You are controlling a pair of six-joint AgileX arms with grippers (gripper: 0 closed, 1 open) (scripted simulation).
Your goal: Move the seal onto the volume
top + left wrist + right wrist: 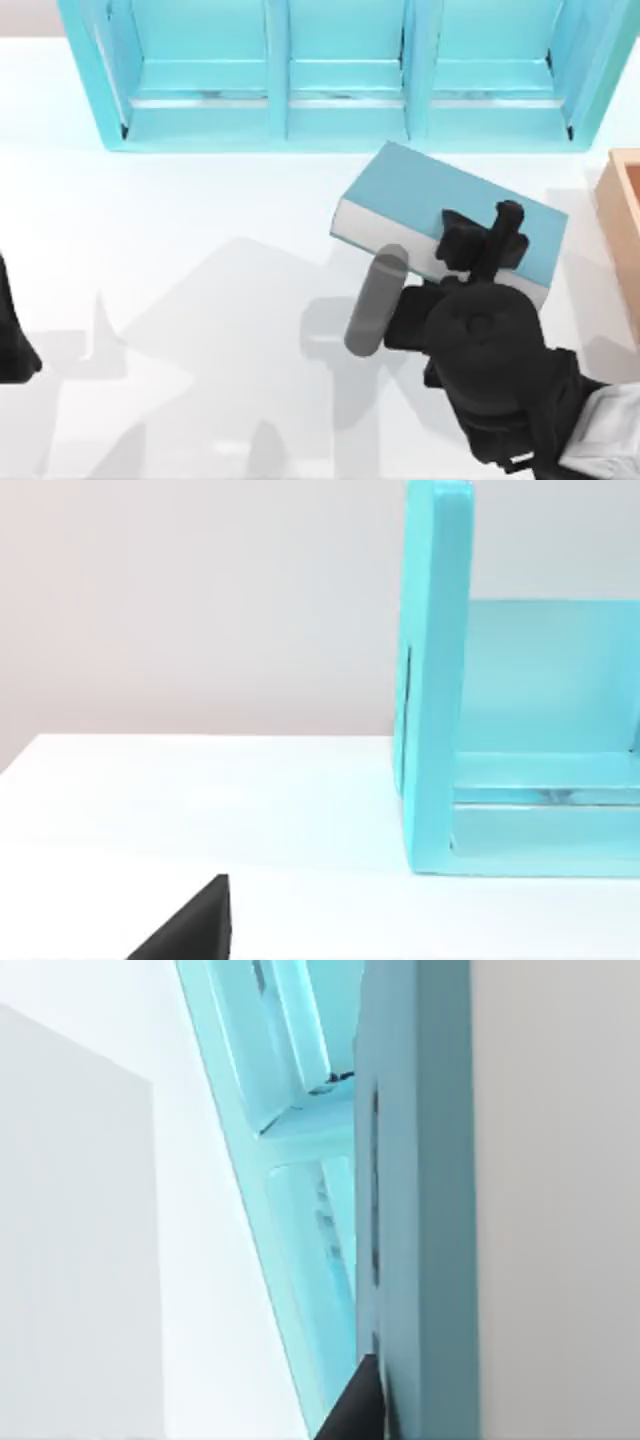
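The volume (425, 195) is a thick teal book with white-grey page edges, held at an angle above the white table right of centre, in front of the shelf. My right gripper (482, 235) holds the volume by its right half, its dark wrist covering the near right corner. The seal is hidden. In the right wrist view the volume's teal cover (420, 1210) sits very close to the camera. My left gripper (12, 335) stays parked at the table's left edge; one dark finger (190, 930) shows well off centre in the left wrist view.
A big turquoise shelf unit (340, 120) with compartments spans the back of the table. An orange-tan wooden box (622, 215) stands at the right edge, close to the book. White tabletop stretches across the left and front.
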